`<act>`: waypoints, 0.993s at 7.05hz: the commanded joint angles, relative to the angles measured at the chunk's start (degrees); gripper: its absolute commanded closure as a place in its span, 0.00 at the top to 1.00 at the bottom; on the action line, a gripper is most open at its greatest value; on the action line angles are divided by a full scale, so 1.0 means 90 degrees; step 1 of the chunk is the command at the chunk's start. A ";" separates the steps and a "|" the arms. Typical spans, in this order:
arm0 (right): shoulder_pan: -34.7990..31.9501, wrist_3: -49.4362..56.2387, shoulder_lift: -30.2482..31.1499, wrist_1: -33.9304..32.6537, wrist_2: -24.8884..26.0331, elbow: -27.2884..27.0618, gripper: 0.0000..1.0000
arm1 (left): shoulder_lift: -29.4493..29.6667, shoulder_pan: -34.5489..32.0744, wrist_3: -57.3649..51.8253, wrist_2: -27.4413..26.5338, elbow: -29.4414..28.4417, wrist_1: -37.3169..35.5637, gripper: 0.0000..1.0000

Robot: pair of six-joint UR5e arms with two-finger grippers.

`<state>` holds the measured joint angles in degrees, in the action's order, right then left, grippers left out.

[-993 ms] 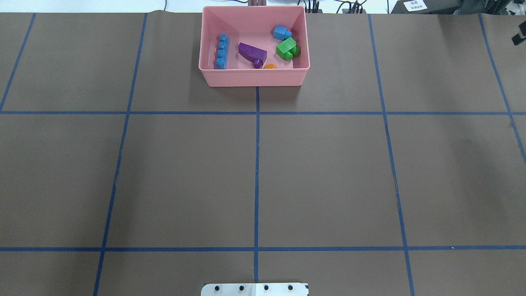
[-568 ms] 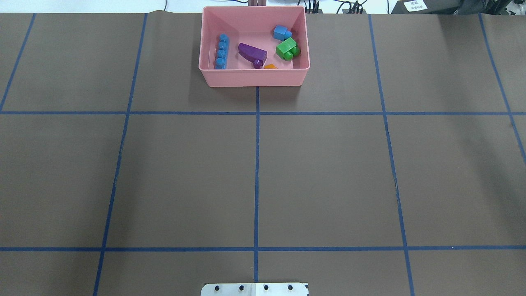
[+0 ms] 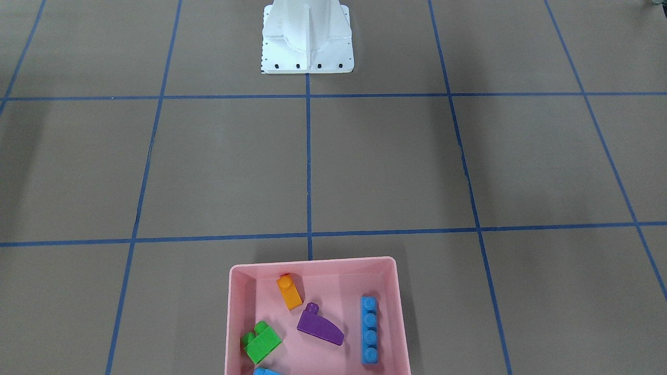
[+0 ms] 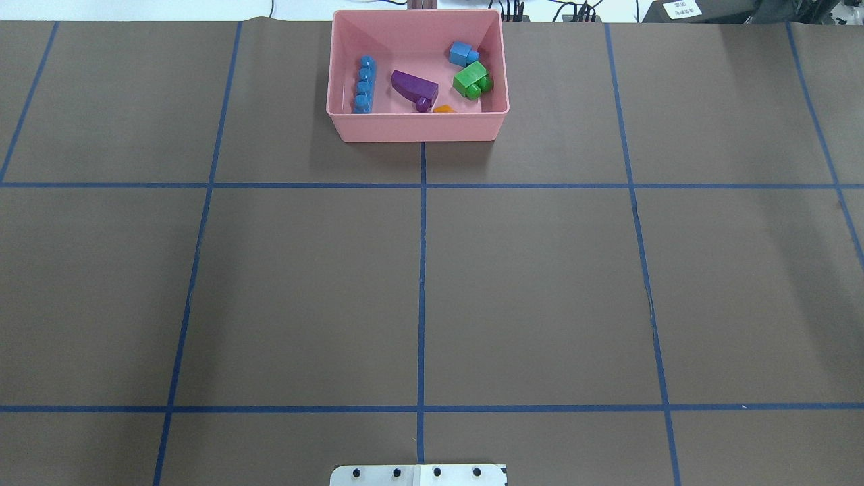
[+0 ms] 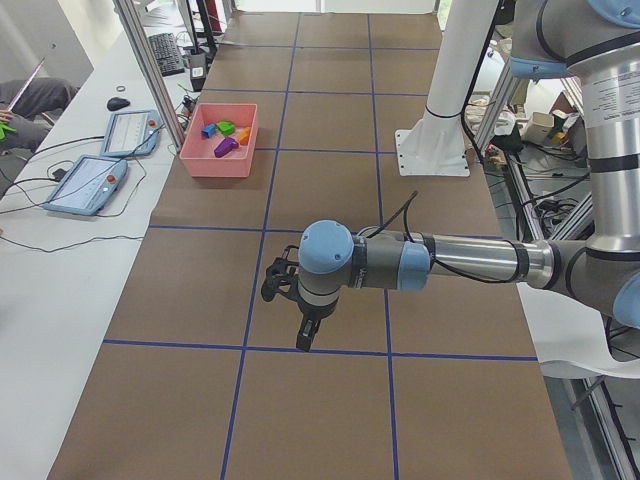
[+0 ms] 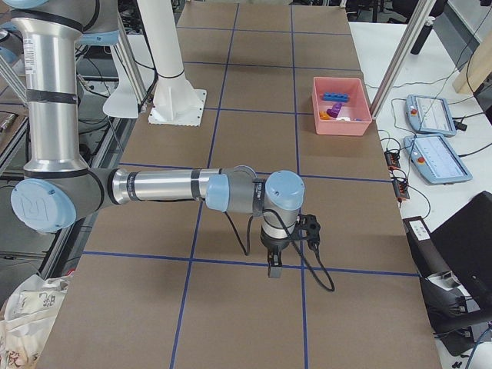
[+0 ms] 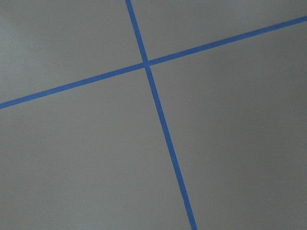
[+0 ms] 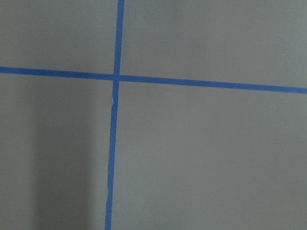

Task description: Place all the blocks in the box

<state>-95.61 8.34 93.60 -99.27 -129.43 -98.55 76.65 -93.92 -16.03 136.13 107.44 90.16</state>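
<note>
The pink box (image 4: 418, 127) stands at the table's far edge, but at the near edge in the front view (image 3: 312, 261). All five blocks lie inside it: long blue (image 4: 363, 85), purple sloped (image 4: 413, 86), small blue (image 4: 462, 52), green (image 4: 471, 79) and orange (image 4: 443, 109), the orange half hidden by the near wall. The front view shows the orange block (image 3: 289, 292) fully. My left gripper (image 5: 305, 335) and right gripper (image 6: 274, 265) hang above bare table far from the box. They show only in the side views, so I cannot tell whether they are open or shut.
The white robot base plate (image 4: 418, 474) sits at the near edge. Blue tape lines (image 4: 422, 270) grid the brown table. Teach pendants (image 5: 85, 185) lie on the side bench beyond the box. Both wrist views show only table and tape.
</note>
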 commanded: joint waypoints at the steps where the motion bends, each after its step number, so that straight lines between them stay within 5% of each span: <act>1: -0.0324 0.0069 0.0526 -0.0034 -0.0200 -0.0446 1.00 | -0.0089 0.0006 -0.0045 -0.0018 -0.0034 0.0002 1.00; 7: 0.0115 0.0060 0.0547 -0.0025 -0.0043 -0.0388 1.00 | -0.0060 0.0094 0.0004 -0.0086 -0.0180 -0.0056 1.00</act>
<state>-95.67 8.95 98.50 -99.50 -130.33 -102.08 76.01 -93.47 -16.12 135.50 105.86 89.94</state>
